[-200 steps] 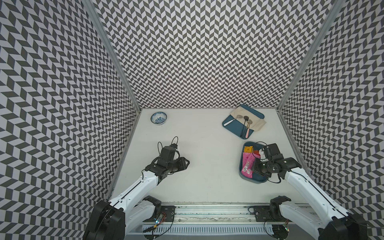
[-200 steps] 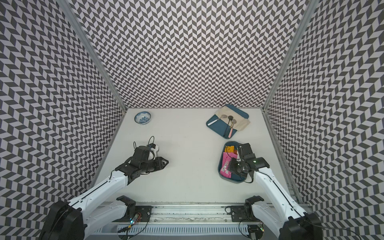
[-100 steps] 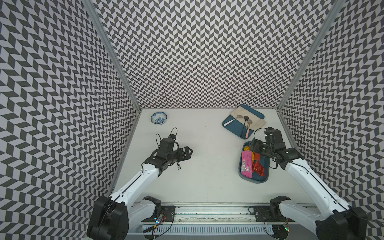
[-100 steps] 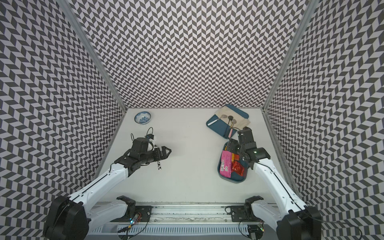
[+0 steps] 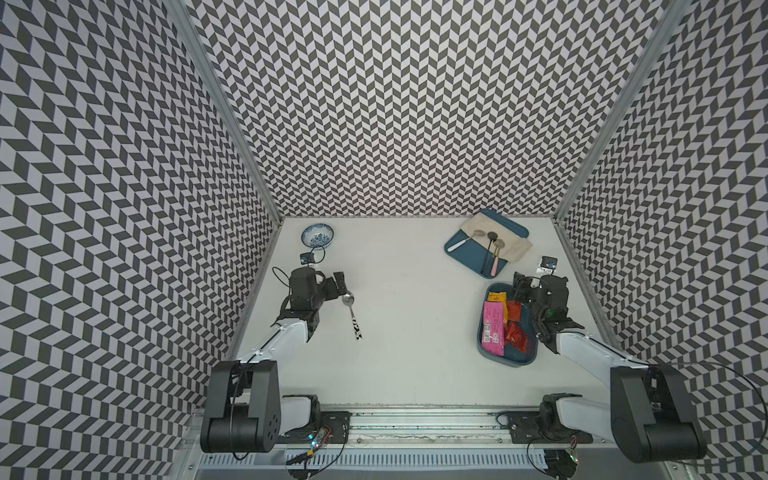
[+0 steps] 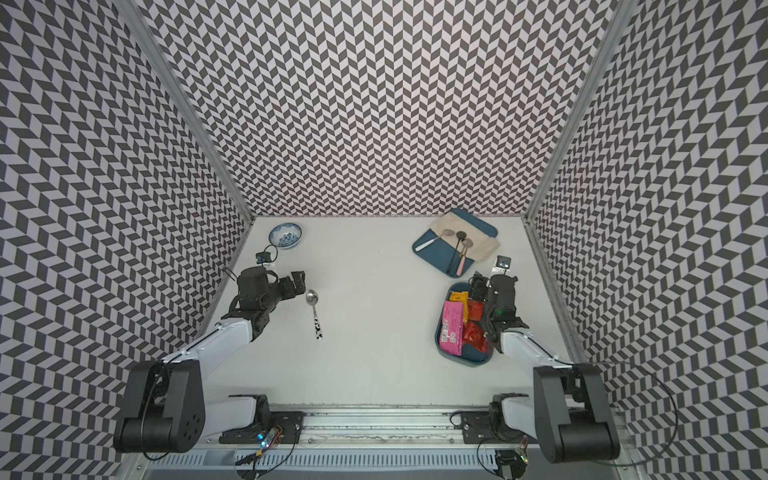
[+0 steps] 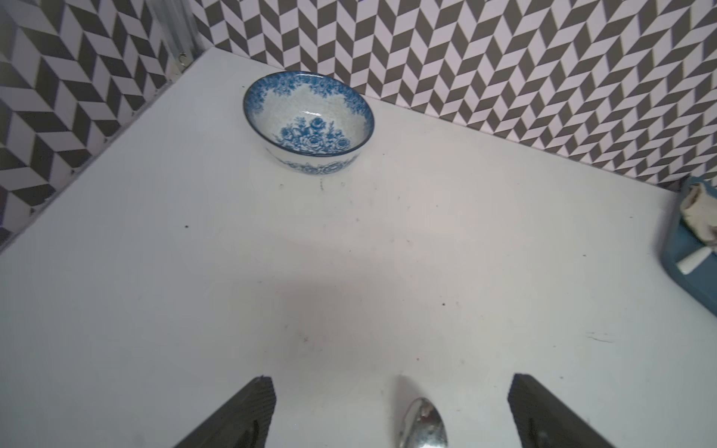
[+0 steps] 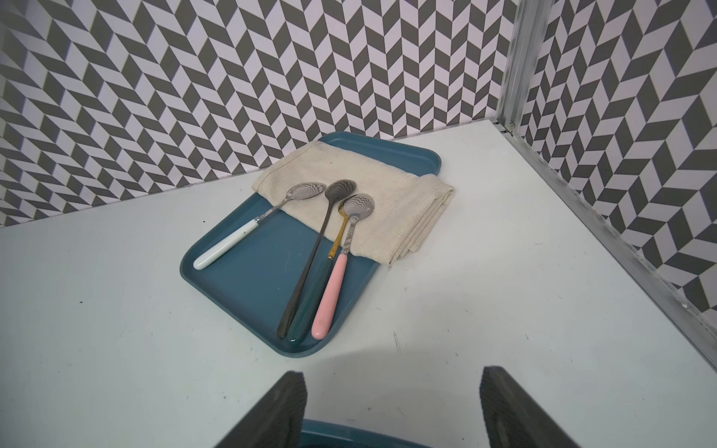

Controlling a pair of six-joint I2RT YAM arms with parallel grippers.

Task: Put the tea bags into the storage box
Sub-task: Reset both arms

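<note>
Left gripper (image 5: 341, 282) has dropped spoon (image 5: 352, 316) on table (image 5: 415, 340); right gripper (image 5: 520, 286) backed to storage box (image 5: 513, 360) far end.
Both claws spread, empty; tea bags (image 5: 496, 328) lie inside box.

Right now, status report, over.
Left end effector open, right end effector open, both empty. Tea bags lie in box. Spoon on table beside left end effector, nothing blocking.
</note>
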